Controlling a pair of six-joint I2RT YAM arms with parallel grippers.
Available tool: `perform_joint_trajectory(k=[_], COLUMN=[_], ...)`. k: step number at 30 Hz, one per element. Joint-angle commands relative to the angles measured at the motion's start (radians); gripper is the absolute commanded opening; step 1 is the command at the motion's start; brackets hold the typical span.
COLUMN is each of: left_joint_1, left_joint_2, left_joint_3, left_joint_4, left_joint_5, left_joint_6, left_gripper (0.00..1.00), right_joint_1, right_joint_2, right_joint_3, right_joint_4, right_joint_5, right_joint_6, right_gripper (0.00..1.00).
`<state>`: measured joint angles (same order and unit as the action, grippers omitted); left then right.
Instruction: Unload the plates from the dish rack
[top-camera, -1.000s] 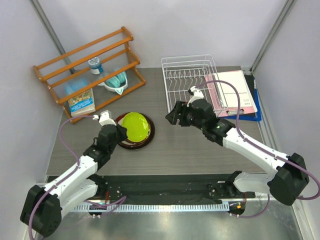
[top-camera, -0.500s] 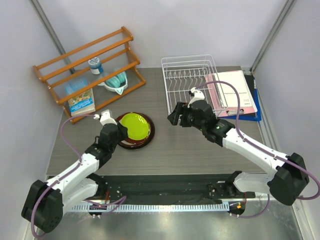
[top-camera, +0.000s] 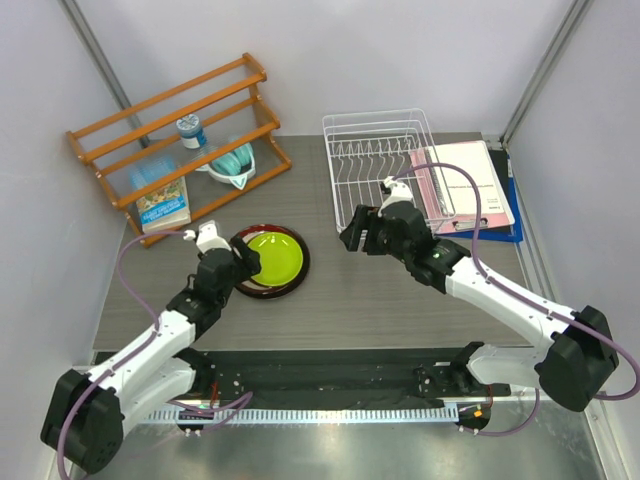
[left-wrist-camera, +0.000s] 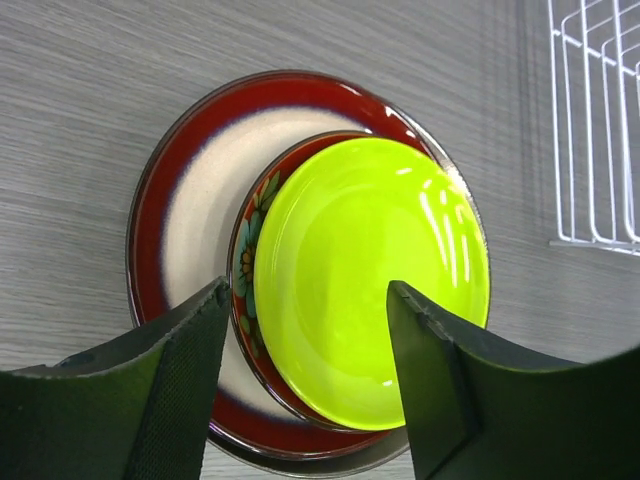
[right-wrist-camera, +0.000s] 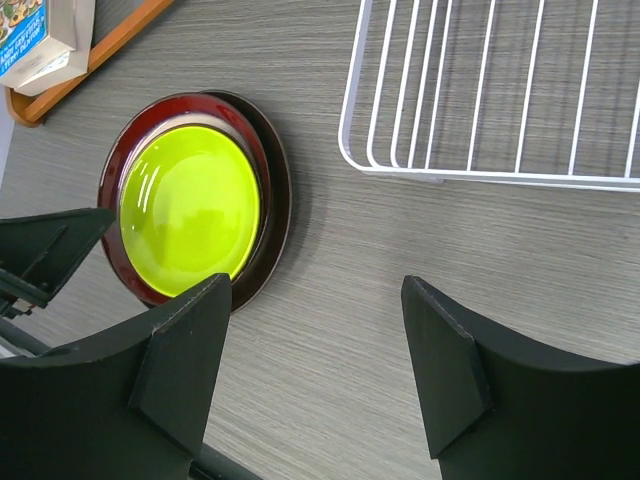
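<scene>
The plates lie in one stack on the table. A small lime green plate (top-camera: 275, 257) (left-wrist-camera: 370, 270) is on top, over a patterned dark red plate (left-wrist-camera: 243, 275), a dark red-rimmed cream plate (left-wrist-camera: 195, 215) and a dark-rimmed plate (right-wrist-camera: 280, 190). My left gripper (top-camera: 241, 268) (left-wrist-camera: 305, 292) hovers open over the stack's near edge, holding nothing. The white wire dish rack (top-camera: 385, 165) (right-wrist-camera: 480, 90) holds no plates. My right gripper (top-camera: 352, 235) (right-wrist-camera: 315, 290) hangs open over bare table between the rack and the stack.
An orange wooden shelf (top-camera: 170, 140) at the back left carries a book (top-camera: 163, 205), a small bottle (top-camera: 190, 131) and a teal bowl-like item (top-camera: 232, 163). Pink and white folders (top-camera: 465, 185) lie right of the rack. Grey walls enclose the table.
The lime plate, held tilted in my left gripper, now lies flat on the stack, and that gripper has opened. My right gripper has shifted slightly toward the rack.
</scene>
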<state>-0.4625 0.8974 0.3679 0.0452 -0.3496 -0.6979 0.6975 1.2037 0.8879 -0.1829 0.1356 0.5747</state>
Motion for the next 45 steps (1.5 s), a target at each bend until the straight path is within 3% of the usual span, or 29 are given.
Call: perform_joint_trajectory(k=[1, 5, 7, 11, 13, 18, 27, 30, 35, 45], left_joint_1=[0.004, 0.004, 0.004, 0.004, 0.004, 0.004, 0.001, 0.001, 0.001, 0.002], left_joint_2=[-0.051, -0.106, -0.12, -0.127, -0.124, -0.133, -0.149, -0.143, -0.071, 0.052], left_joint_3=[0.02, 0.058, 0.091, 0.169, 0.215, 0.287, 0.24, 0.177, 0.082, 0.091], left_joint_4=[-0.019, -0.1, -0.123, -0.172, -0.18, -0.179, -0.107, -0.017, 0.149, 0.235], left_joint_5=[-0.041, -0.063, -0.071, -0.084, -0.069, -0.068, -0.183, -0.175, -0.178, -0.196], left_joint_6=[0.012, 0.041, 0.061, 0.152, 0.185, 0.262, 0.412, 0.439, 0.466, 0.492], left_gripper=[0.67, 0.82, 0.99, 0.99, 1.0, 0.99, 1.0, 0.99, 0.99, 0.99], right_joint_1=[-0.006, -0.012, -0.018, -0.02, -0.02, -0.023, -0.055, -0.101, -0.269, -0.374], right_joint_2=[-0.035, -0.052, -0.096, -0.183, -0.23, -0.328, -0.398, -0.342, -0.215, -0.038], right_joint_3=[-0.007, -0.015, -0.026, -0.055, -0.086, -0.234, -0.432, -0.434, -0.443, -0.442], right_joint_4=[0.016, -0.006, -0.012, -0.03, -0.03, 0.08, 0.209, 0.218, 0.327, 0.553], right_joint_5=[0.033, 0.08, 0.148, 0.35, 0.523, 0.8, 0.866, 0.891, 0.747, 0.665], right_joint_6=[-0.019, -0.03, -0.064, -0.177, -0.232, -0.355, -0.312, -0.28, -0.268, -0.326], right_gripper=[0.75, 0.75, 0.77, 0.87, 0.93, 1.0, 1.0, 1.0, 1.0, 1.0])
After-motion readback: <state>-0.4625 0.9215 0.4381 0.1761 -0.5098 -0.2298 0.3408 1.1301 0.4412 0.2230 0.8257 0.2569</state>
